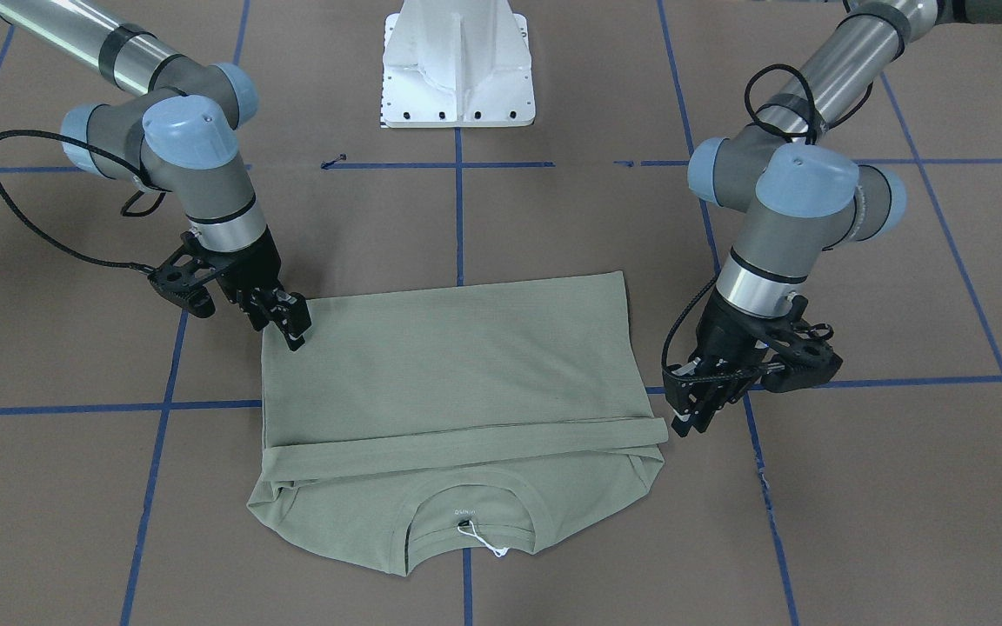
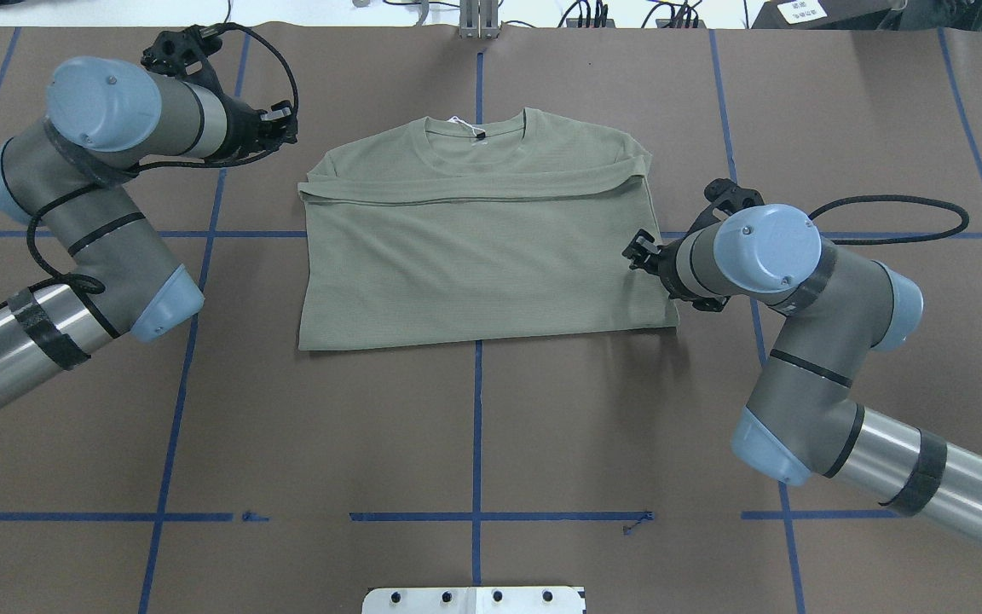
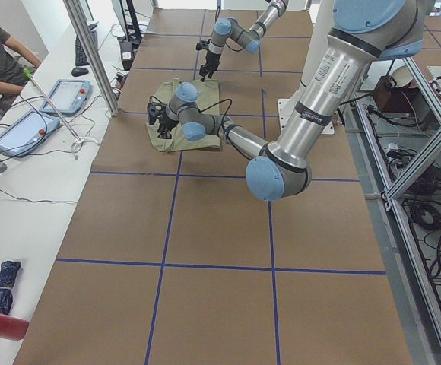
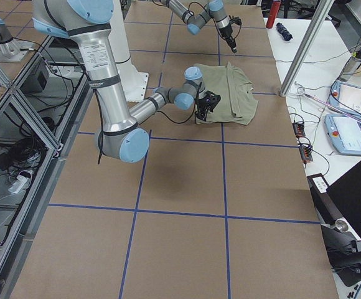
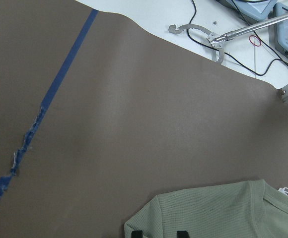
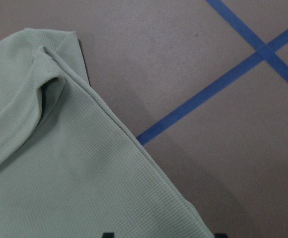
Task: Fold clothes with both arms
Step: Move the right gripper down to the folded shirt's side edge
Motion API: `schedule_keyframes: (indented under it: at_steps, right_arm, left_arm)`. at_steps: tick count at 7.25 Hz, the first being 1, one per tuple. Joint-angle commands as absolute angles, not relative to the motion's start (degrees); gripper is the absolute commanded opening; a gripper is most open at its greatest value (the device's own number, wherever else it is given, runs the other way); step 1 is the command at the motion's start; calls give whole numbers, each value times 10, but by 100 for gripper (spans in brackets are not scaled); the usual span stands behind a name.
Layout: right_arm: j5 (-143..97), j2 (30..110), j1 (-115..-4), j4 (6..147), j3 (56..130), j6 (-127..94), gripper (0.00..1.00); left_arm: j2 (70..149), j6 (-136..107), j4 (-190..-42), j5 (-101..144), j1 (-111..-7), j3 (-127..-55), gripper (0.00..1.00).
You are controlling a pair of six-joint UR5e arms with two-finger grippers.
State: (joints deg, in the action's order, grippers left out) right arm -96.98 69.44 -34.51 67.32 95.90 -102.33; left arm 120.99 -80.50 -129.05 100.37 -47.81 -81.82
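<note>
Garment, sage-green long-sleeved knit shirt, flat mid brown counter, hem folded up to chest. Left fingers spread, empty, off shoulder at 10 o'clock from overhead. Right fingers wide, empty, over side edge at 3 o'clock. Likely staging sideways fold.

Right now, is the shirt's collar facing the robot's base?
No, in the front-facing view the collar lies on the edge of the shirt farthest from the pedestal.

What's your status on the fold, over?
Left gripper open, beside the shoulder, off the cloth. Right gripper open at shirt side edge. Shirt hem folded up, collar showing.
</note>
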Motion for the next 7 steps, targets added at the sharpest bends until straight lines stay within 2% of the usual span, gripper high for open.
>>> schedule_keyframes:
  at_steps: [1,3,6,7]
  right_arm:
    - [-966,700,-336,674,967,-1024,73]
    - [-967,756,-329,674,1021,-1023,73]
    - [-954,751,-303,674,1012,-1024,70]
    - [-954,753,-303,674,1012,-1023,64]
  left_arm:
    - [1210,-805,-1289,1004,-478,-818,36]
    - [1210,-806,-1289,1004,-478,-818,36]
    - [1210,-806,-1289,1004,-478,-818,36]
    - [1209,-806,-1289,1004,-478,-818,36]
